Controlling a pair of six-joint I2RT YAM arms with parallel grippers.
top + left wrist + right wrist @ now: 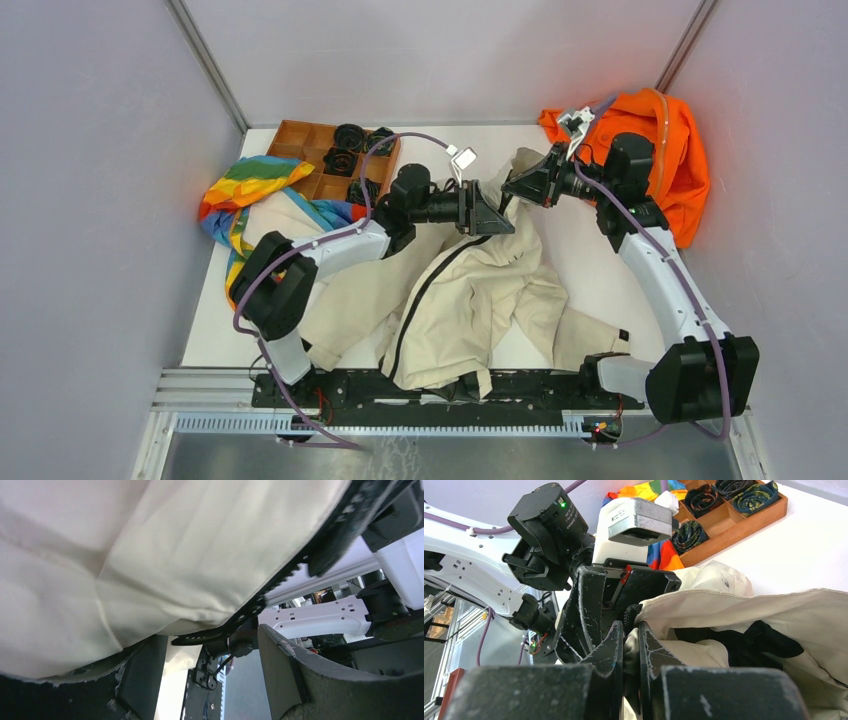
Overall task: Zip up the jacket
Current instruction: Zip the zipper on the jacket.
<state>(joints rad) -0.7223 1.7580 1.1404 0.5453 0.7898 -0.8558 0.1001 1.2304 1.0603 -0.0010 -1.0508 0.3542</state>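
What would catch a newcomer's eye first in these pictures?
The big cream jacket sprawls across the table, with the left end effector and the right end effector meeting over its far end, the right one pinching the fabric. Bright colours follow: an orange garment in the far right corner, a rainbow cloth at far left beside a wooden tray.

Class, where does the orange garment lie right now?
Top view: the orange garment lies bunched at the table's far right corner, just behind the right arm, right of the jacket.
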